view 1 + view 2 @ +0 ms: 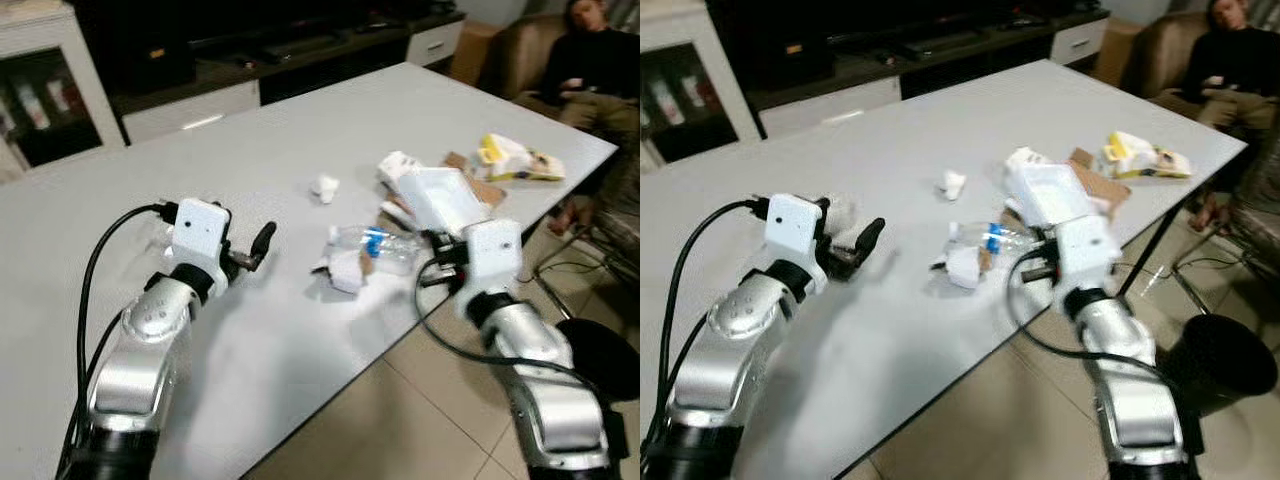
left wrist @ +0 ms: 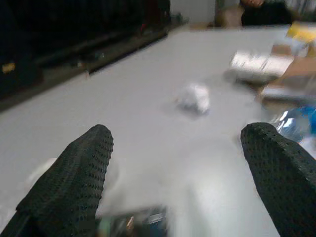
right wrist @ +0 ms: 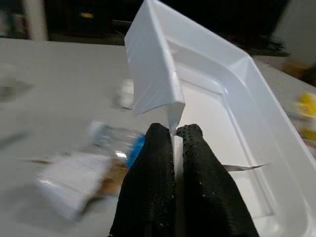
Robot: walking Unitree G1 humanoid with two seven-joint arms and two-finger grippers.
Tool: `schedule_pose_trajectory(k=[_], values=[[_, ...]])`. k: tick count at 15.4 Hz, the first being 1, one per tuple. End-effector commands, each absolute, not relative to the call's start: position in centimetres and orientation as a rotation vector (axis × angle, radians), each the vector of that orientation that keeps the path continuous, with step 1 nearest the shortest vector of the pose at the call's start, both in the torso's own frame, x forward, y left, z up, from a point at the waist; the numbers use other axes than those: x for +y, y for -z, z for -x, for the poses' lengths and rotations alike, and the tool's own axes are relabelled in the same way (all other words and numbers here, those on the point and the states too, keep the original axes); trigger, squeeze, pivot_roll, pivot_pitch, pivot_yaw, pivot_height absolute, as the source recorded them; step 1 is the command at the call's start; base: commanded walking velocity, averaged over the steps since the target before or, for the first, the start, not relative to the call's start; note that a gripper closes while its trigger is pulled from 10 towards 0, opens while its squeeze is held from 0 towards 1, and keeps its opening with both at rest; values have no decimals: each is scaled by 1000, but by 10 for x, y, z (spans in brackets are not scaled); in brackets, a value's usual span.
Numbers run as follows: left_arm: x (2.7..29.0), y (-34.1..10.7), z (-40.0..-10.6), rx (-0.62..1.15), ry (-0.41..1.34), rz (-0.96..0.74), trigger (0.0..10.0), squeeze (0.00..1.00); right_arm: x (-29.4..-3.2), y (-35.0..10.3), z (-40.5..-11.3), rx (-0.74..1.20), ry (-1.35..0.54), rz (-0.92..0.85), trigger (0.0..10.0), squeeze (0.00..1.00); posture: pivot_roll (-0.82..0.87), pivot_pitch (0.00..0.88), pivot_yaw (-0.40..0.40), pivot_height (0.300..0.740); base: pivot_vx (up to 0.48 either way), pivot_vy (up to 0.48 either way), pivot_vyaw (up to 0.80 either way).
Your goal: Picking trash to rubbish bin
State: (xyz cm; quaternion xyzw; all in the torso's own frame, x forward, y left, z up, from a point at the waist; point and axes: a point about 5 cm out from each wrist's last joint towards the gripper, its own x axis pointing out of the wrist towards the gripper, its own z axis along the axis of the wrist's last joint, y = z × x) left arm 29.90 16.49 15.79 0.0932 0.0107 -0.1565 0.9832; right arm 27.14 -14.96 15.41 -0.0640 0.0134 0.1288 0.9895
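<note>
My right gripper (image 3: 173, 136) pinched the rim of a white tray (image 3: 217, 98), held above the table (image 1: 300, 150) edge beside a crushed bottle (image 1: 380, 245). My left gripper (image 2: 177, 163) hovered wide open, empty, facing a crumpled tissue (image 2: 194, 97).

Left arm raised, bent at elbow, wrist level over table. Left gripper (image 2: 177, 163): 2 fingers spread wide, nothing between. Right arm extended forward from lower right. Right gripper (image 3: 174, 136): 2 fingers pressed together, clamping thin white edge.
</note>
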Motion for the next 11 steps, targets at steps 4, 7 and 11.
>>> schedule_pose_trajectory(k=[4,7,11], values=[[175,-140,-327,185,352,-218,10000,1000,-158,-163,-260,-10,-214,136,10000,0,-50,30,25,740,0,0,0],[178,-131,-347,219,368,-256,10000,1000,-162,-165,-253,1,-190,143,10000,0,-77,56,36,740,0,0,0],[191,-112,-358,293,271,-345,10000,1000,-158,-165,-247,18,-216,150,10000,0,-95,68,40,740,0,0,0]])
